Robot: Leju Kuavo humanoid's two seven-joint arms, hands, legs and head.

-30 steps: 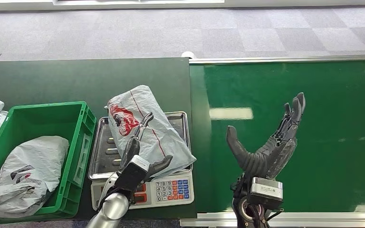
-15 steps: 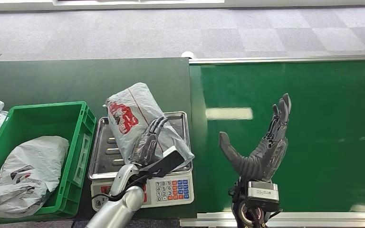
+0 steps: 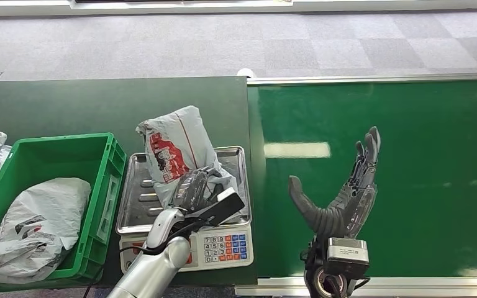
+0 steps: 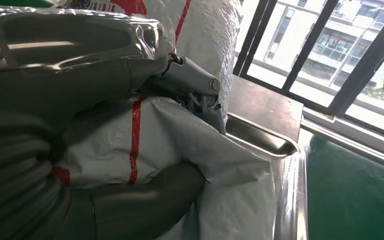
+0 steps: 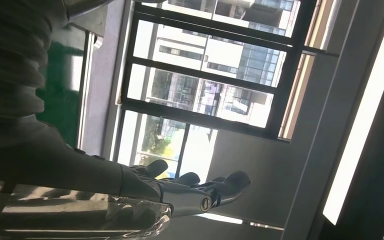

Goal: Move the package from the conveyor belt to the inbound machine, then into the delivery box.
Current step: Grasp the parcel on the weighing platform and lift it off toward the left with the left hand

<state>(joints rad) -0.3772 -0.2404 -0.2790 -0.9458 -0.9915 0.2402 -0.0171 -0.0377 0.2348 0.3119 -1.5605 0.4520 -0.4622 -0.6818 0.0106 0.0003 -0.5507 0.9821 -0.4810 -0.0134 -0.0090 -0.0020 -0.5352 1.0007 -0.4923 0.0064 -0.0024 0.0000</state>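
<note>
The head view is looking down from above at the scale [image 3: 186, 205] and belt [image 3: 410, 174]. The left wrist view is sitting close behind the left hand [image 4: 55, 125] on the package [image 4: 180, 150], sharing the scale tray [image 4: 265, 142]. The right wrist view is facing windows [image 5: 205, 90].

A crumpled grey plastic mailer package with red stripes and a red printed logo [image 3: 183, 152] lies on the steel weighing tray of the white keypad scale [image 3: 223, 247], its far end tipped up past the tray's rim. Left of the scale stands a green plastic crate [image 3: 102, 180], already holding another grey bag.
</note>
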